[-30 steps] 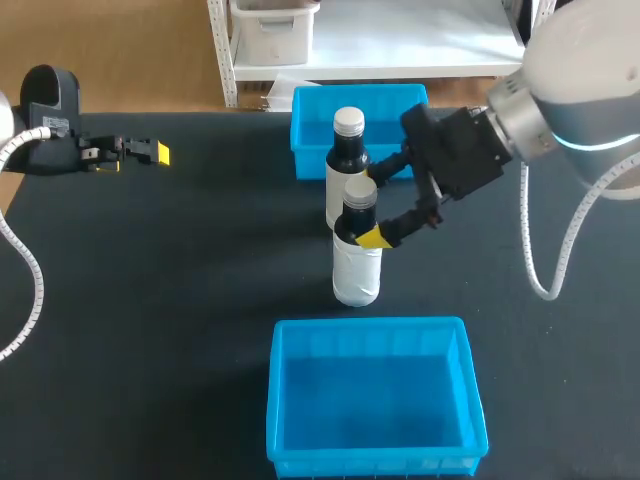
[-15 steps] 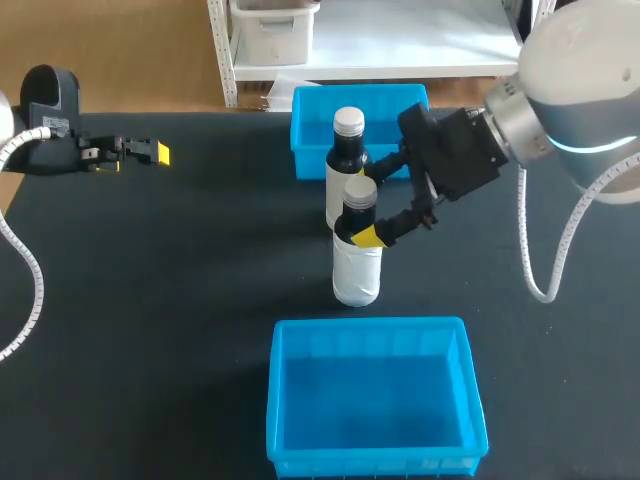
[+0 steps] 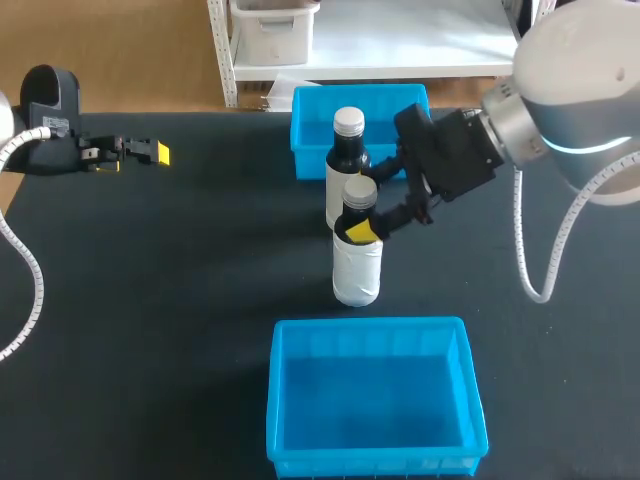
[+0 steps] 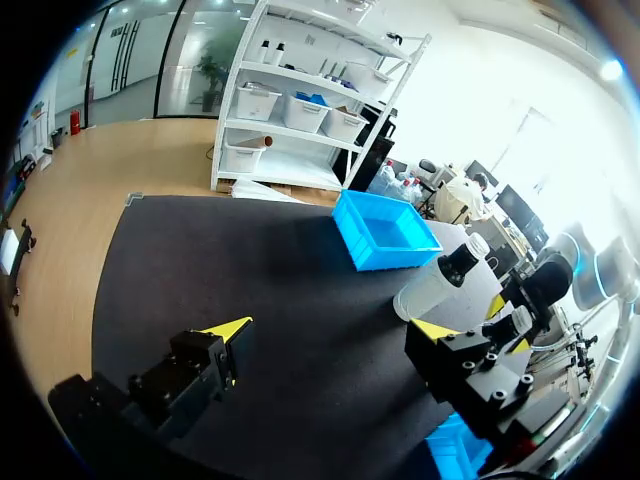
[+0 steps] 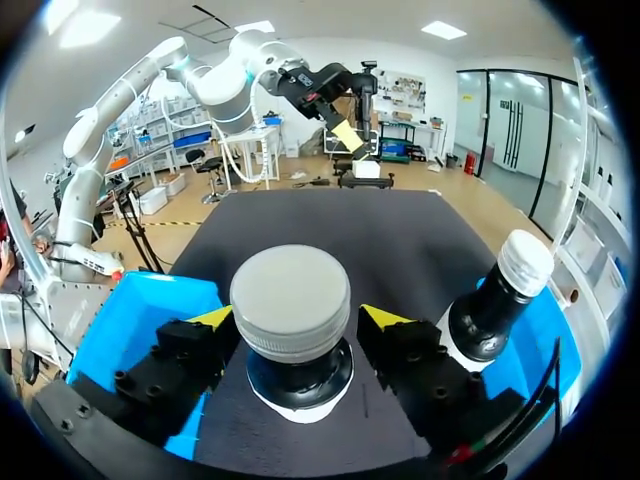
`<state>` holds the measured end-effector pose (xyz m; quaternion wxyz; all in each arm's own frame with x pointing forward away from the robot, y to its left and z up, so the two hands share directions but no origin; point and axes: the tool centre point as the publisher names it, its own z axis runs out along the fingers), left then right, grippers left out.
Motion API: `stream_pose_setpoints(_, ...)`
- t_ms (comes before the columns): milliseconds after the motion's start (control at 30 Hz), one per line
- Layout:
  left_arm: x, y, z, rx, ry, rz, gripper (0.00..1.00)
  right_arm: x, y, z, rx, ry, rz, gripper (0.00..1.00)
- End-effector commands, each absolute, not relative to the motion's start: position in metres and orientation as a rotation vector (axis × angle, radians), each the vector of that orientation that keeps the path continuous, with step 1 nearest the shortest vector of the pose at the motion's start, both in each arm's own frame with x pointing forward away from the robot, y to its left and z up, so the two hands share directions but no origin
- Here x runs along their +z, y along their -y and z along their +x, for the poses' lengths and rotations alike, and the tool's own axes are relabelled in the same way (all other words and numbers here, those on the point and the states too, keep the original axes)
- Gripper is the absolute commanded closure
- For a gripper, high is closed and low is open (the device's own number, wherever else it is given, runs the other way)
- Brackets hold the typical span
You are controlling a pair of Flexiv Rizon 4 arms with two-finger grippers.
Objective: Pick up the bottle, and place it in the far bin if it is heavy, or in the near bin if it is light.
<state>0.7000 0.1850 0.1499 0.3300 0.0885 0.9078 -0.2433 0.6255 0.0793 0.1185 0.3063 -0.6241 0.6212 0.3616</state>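
Observation:
Two white bottles with dark necks and grey caps stand mid-table. The nearer bottle (image 3: 357,262) has its neck between the fingers of my right gripper (image 3: 366,206). In the right wrist view its cap (image 5: 290,301) sits between the yellow tips, which stand close on either side of the neck without clearly pressing it; the gripper (image 5: 298,318) is closing. The second bottle (image 3: 347,160) (image 5: 498,296) stands just behind, in front of the far blue bin (image 3: 310,108). The near blue bin (image 3: 375,335) lies in front. My left gripper (image 3: 150,152) (image 4: 330,330) hovers open over the far left, holding nothing.
The second bottle stands almost against the one between my fingers, beside my right gripper's far finger. The far bin's front wall is just behind it. Bare black tabletop (image 3: 180,300) spreads to the left, between the bottles and my left arm.
My right gripper's fingers have drawn in toward the nearer bottle's neck; the near yellow tip shifted left onto the bottle's shoulder. Both bottles and my left arm have stayed still.

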Motion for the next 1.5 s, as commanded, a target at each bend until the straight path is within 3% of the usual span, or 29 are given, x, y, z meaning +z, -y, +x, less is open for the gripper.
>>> stream_pose_setpoints(33,0.150,-0.185,0.700,-0.636,-2.374,0.231,0.00,0.117,-0.081,0.627,0.957,-1.641,-1.648,0.37)
stream_pose_setpoints(100,0.150,-0.185,0.700,-0.636,-2.374,0.231,0.00,0.117,-0.080,0.627,0.954,-1.642,-1.646,0.49)
stream_pose_setpoints(333,0.150,-0.185,0.700,-0.636,-2.374,0.231,0.00,0.118,-0.078,0.627,0.949,-1.645,-1.641,0.65)
stream_pose_setpoints(400,0.150,-0.185,0.700,-0.636,-2.374,0.231,0.00,0.120,-0.076,0.627,0.960,-1.634,-1.640,0.73)
stream_pose_setpoints(567,0.150,-0.185,0.700,-0.636,-2.374,0.231,0.00,0.129,-0.072,0.623,0.979,-1.608,-1.650,0.75)
stream_pose_setpoints(667,0.150,-0.185,0.700,-0.636,-2.374,0.231,0.00,0.137,-0.068,0.620,0.979,-1.597,-1.660,0.93)
stream_pose_setpoints(800,0.150,-0.185,0.700,-0.636,-2.374,0.231,0.00,0.148,-0.063,0.615,0.975,-1.588,-1.675,0.82)
stream_pose_setpoints(1500,0.150,-0.185,0.700,-0.636,-2.374,0.231,0.00,0.195,0.017,0.595,0.982,-1.606,-1.667,0.79)
